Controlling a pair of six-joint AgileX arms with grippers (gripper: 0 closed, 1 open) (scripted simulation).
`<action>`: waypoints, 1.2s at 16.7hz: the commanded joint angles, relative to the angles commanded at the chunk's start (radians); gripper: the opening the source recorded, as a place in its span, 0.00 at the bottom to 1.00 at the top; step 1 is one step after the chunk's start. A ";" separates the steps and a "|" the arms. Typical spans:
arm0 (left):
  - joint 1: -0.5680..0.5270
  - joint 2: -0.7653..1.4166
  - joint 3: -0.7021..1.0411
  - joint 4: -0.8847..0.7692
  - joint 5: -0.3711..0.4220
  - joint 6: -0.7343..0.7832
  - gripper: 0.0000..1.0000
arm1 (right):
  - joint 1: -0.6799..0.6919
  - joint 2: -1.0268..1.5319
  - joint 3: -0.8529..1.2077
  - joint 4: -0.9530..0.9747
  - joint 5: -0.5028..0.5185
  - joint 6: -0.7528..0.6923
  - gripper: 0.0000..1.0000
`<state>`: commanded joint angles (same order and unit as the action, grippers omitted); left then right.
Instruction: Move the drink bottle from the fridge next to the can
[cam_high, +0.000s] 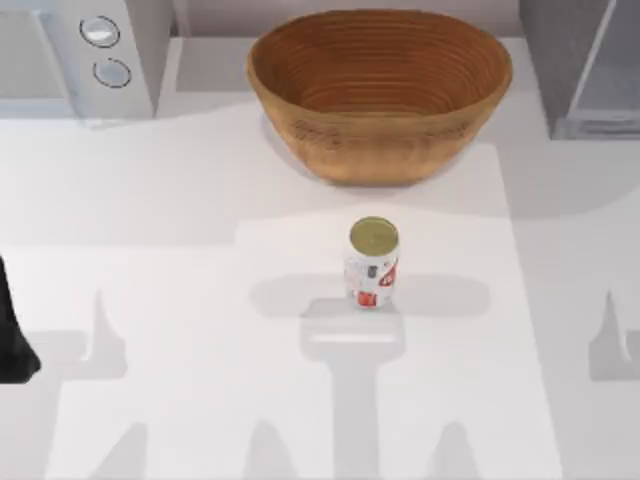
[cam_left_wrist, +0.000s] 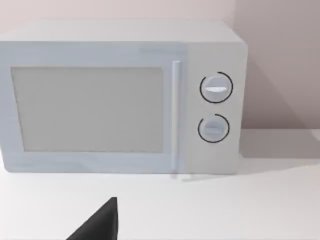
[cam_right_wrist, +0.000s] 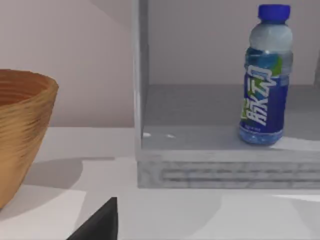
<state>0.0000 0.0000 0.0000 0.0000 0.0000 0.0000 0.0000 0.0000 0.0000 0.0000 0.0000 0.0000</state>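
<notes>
Closest to you in the top view, the table (cam_high: 150, 300) is a smooth white surface crossed by soft grey shadows. At its left edge a black piece of the left arm (cam_high: 12, 335) pokes in, cut off by the frame. A black wedge sits at the lower edge of each wrist view: the left gripper (cam_left_wrist: 100, 222) and the right gripper (cam_right_wrist: 100, 220). So little of either shows that you cannot tell whether it is released or clenched, and nothing is seen held.

Near the middle of the table the can (cam_high: 373, 264) stands upright, a short cylinder with a white wall, red markings and a dull gold round top. It stands apart from everything else.

Behind it sits the basket (cam_high: 380, 90), a wide oval bowl of brown ribbed weave, its far rim near the frame's top.

At the far left the white microwave (cam_left_wrist: 120, 95) is a smooth box with a pale door, a slim handle and two round knobs; the top view cuts it off.

At the far right the grey fridge (cam_right_wrist: 225, 165) stands open. The drink bottle (cam_right_wrist: 265, 80) stands upright inside on its floor, clear plastic with a blue cap and blue label. The fridge's upper part and right side are cut off.
</notes>
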 joint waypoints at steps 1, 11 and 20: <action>0.000 0.000 0.000 0.000 0.000 0.000 1.00 | 0.000 0.000 0.000 0.000 0.000 0.000 1.00; 0.000 0.000 0.000 0.000 0.000 0.000 1.00 | -0.070 0.474 0.249 0.332 -0.057 0.002 1.00; 0.000 0.000 0.000 0.000 0.000 0.000 1.00 | -0.181 1.552 0.649 0.871 -0.159 0.007 1.00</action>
<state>0.0000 0.0000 0.0000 0.0000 0.0000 0.0000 -0.1809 1.5524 0.6494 0.8710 -0.1587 0.0069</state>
